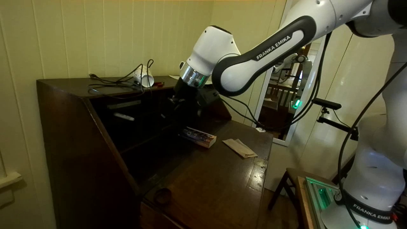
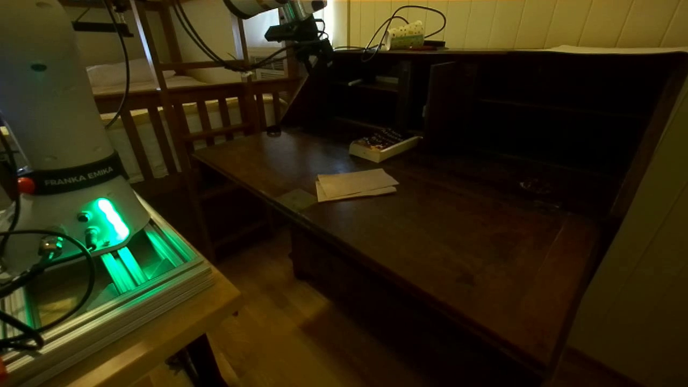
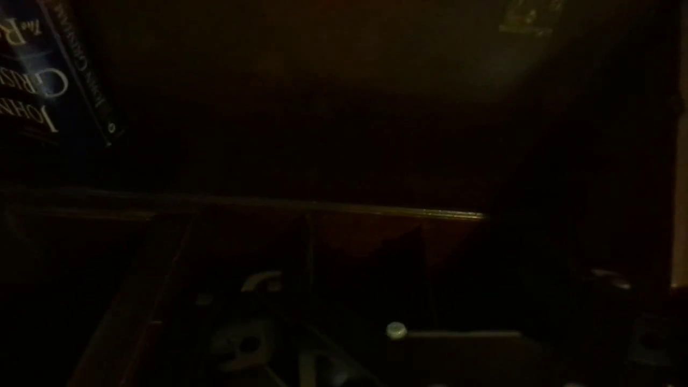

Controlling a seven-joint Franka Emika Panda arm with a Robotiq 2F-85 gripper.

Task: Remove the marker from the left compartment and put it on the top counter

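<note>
The marker, a slim whitish stick [image 1: 124, 116], lies on the thin shelf inside the left compartment [image 1: 130, 133] of the dark desk. It also shows in an exterior view [image 2: 355, 82]. In the wrist view only the marker's round pale end [image 3: 396, 330] is clear, at the shelf edge. My gripper [image 1: 180, 112] is at the desk's opening, apart from the marker; an exterior view shows it dark too [image 2: 316, 56]. In the wrist view the fingers stand wide apart [image 3: 436, 280], with nothing between them touching. The top counter [image 1: 71, 86] is above the compartment.
A tipped cup [image 1: 145, 78], black cables [image 1: 117, 84] and a red item [image 1: 159, 84] lie on the top counter. A book [image 1: 198, 136], folded paper [image 1: 240, 148] and a dark ring [image 1: 162, 195] lie on the writing surface. A small door [image 2: 442, 99] stands beside the left compartment.
</note>
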